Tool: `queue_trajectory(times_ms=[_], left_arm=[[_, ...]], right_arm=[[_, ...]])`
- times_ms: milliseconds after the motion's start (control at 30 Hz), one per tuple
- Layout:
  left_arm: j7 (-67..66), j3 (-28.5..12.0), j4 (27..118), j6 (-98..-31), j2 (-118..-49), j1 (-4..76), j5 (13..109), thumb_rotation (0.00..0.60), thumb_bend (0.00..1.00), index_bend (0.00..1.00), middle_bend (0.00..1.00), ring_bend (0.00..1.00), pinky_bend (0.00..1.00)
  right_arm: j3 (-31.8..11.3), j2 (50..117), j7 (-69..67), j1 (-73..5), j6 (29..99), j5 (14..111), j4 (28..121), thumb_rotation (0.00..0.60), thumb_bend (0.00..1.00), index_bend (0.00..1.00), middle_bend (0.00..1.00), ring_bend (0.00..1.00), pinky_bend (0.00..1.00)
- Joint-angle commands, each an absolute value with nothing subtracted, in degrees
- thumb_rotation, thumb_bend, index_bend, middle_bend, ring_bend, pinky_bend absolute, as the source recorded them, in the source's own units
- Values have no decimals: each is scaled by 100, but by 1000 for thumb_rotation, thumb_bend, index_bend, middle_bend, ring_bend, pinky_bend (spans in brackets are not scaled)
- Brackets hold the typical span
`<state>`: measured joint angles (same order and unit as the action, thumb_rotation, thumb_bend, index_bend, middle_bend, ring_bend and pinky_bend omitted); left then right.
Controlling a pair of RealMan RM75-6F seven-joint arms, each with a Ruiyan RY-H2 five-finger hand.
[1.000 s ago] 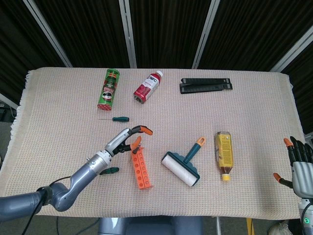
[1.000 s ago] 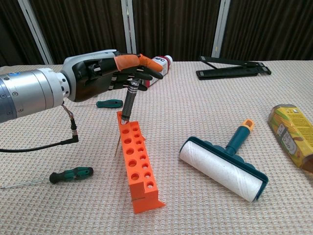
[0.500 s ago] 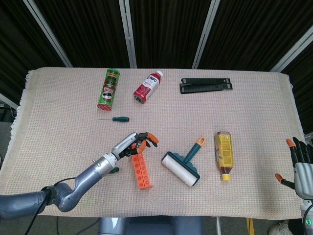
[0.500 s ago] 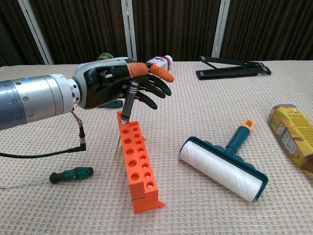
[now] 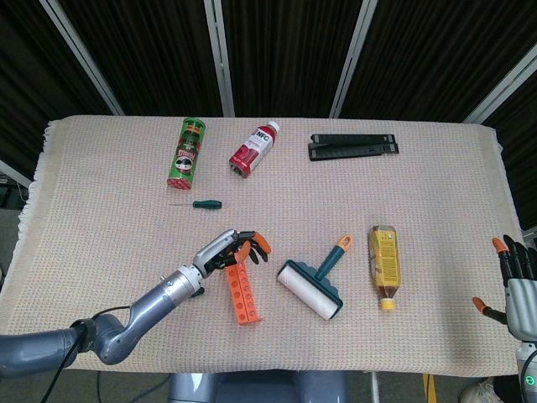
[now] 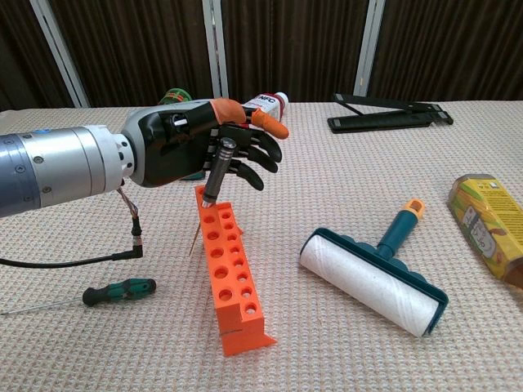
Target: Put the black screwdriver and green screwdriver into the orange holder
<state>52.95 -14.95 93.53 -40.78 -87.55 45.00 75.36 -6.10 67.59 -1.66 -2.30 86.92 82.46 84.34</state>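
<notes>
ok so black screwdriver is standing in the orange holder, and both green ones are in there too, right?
Not quite. The black screwdriver stands in the orange holder, but both green ones still lie on the table: one left of the holder in the chest view, one near the can in the head view.

"NFC" on the red bottle (image 5: 254,149)

screwdrivers (image 6: 219,167) 3 | holder (image 6: 230,278) 1 | bottles (image 5: 254,149) 2 | can (image 5: 186,152) 1 | lint roller (image 5: 312,283) 1
</notes>
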Motion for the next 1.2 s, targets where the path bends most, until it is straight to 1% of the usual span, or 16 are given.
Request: queue_trajectory(times_ms=[33, 233, 867, 1200], left_arm=[[5471, -1496, 9347, -4065, -8698, 4478, 7642, 302, 778, 438, 484, 366, 426], [5715, -1498, 9331, -4140, -8669, 4431, 7706, 300, 798, 457, 512, 394, 467], [6209, -1298, 9296, -4307, -8520, 4355, 8037, 298, 837, 542, 626, 497, 536], [6353, -1244, 9283, -4444, -8457, 4332, 8097, 300, 838, 551, 636, 509, 543]], right_arm=[[-610, 6766, -169, -231, 8690, 8246, 8430, 600, 0, 13, 0, 0, 0], [-612, 6767, -153, -234, 8691, 8252, 8439, 600, 0, 13, 0, 0, 0], [-610, 6768, -65, -237, 8698, 8267, 8511, 600, 0, 13, 0, 0, 0], [-611, 6776, -31, -242, 8703, 8278, 8534, 600, 0, 13, 0, 0, 0]])
